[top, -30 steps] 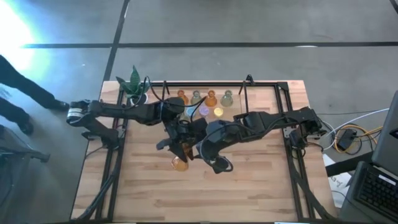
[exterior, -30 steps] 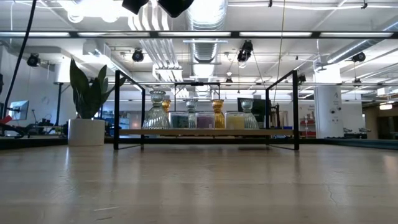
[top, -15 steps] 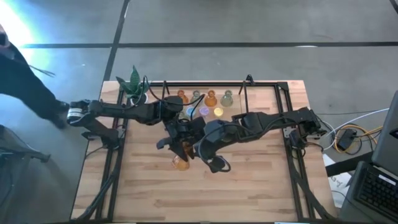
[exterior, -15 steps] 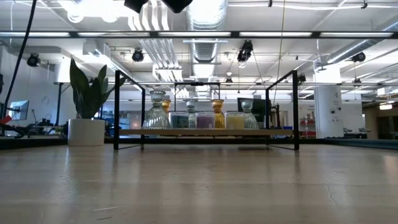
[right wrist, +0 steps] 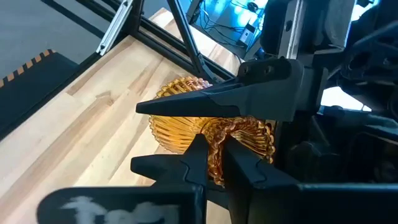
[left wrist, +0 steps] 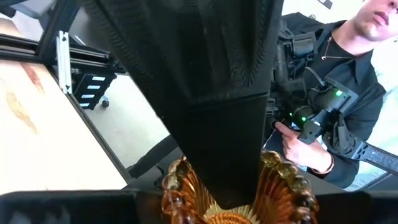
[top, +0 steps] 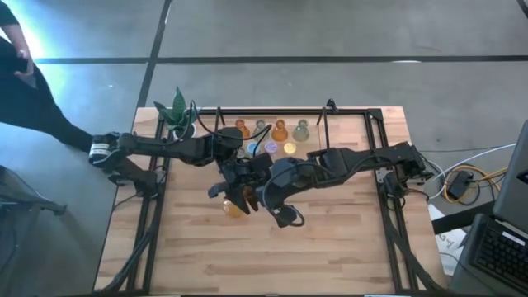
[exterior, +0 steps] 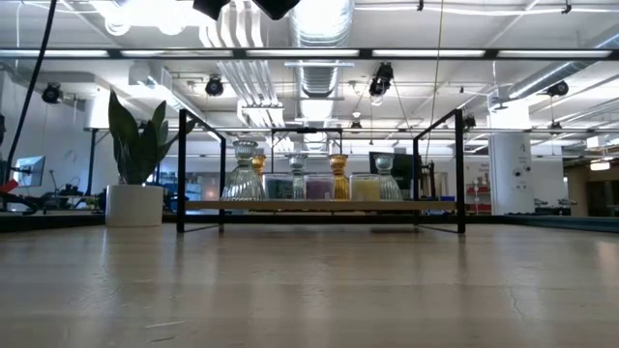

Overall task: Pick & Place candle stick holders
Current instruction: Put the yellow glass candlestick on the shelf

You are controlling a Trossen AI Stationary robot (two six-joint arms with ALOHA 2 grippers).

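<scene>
**Both grippers on one amber holder at mid-table**

No brand, label or readable writing shows on the candle stick holders in any view.

From above, the left gripper and the right gripper meet near the middle of the wooden table, at an amber candle stick holder that is held tilted in the air. The left wrist view shows what the overhead one hides: the holder's beaded amber rim sits on either side of a dark finger, so the left gripper's jaws stand partly open, clamped on the piece. The right wrist view shows the same ribbed amber glass from the other side, with the right gripper's own two fingertips pinched together on its edge, closed on it, and the left gripper's fingers crossing over it.

The low view sees neither gripper's fingers nor this holder. It shows instead a row of the remaining candle stick holders standing upright on a low board inside a black frame at the table's far side: tall clear, amber and greenish pieces, with smaller ones between them. Overhead, these appear as orange, green, blue, purple and yellow pieces grouped near the far edge.

A white potted plant stands at the far left corner. A person stands on the floor beyond the table's left side; another person shows in the left wrist view, holding a dark device.
</scene>
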